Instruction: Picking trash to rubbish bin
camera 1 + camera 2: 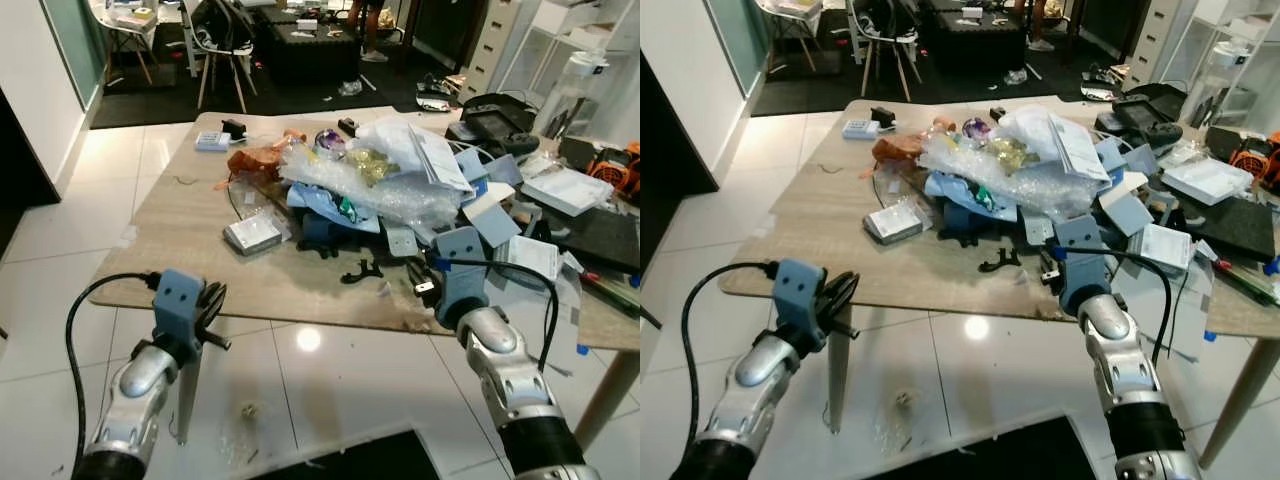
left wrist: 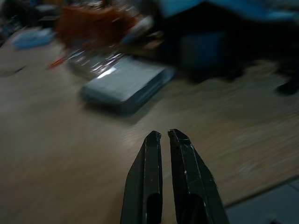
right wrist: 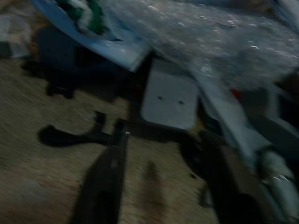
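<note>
A heap of trash covers the wooden table (image 1: 160, 240): clear bubble wrap (image 1: 370, 185), an orange wrapper (image 1: 255, 160), blue sheets (image 1: 320, 205) and papers. A flat grey box (image 1: 252, 234) lies at the heap's near left, also visible as the grey box (image 2: 124, 84). A black curved part (image 1: 360, 270) rests near the front edge. My left gripper (image 2: 161, 134) is shut and empty, low over the table's front left edge, pointing at the grey box. My right gripper (image 3: 163, 130) is open, just above the tabletop by the black curved part (image 3: 70, 135) and a small grey plate (image 3: 170, 100).
Black cases (image 1: 495, 115) and white boxes (image 1: 565, 190) crowd the table's right end. Chairs (image 1: 225, 40) and a dark rug stand beyond the table. White tiled floor (image 1: 60, 230) lies to the left, with small debris (image 1: 247, 410) under the table's front edge.
</note>
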### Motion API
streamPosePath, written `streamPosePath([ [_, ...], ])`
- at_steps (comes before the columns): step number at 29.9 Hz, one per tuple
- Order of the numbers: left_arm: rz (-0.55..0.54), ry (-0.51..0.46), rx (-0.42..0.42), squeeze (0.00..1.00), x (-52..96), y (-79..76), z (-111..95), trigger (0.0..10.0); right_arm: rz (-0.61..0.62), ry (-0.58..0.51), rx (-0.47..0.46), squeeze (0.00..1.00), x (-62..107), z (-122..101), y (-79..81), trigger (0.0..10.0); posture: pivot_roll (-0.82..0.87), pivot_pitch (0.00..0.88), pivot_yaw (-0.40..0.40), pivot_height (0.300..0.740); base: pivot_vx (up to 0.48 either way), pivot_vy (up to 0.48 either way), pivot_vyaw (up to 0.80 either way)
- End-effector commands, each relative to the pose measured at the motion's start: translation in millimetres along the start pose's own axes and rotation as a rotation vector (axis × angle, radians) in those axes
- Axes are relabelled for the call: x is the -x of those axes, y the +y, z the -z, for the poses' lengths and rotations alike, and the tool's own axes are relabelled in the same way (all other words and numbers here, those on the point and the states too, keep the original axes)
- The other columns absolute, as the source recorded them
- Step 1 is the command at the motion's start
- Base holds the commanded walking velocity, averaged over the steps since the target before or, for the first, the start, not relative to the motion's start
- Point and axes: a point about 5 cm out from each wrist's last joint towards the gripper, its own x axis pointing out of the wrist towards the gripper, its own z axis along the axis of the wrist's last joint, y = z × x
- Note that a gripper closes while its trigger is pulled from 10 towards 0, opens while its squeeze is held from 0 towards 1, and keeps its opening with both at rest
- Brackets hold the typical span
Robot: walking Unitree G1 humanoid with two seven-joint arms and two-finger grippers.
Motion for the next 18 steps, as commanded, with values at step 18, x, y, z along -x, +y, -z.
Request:
streamPosePath([
  [18,-0.003,-0.093,0.002,0.0,-9.9,-6.8,-36,10.0,-0.216,-0.055,0.085,1.0,-31.5,0,31.1,10.0,0.08,0.181,-0.026,0.74,0.0,0.0,0.0],
])
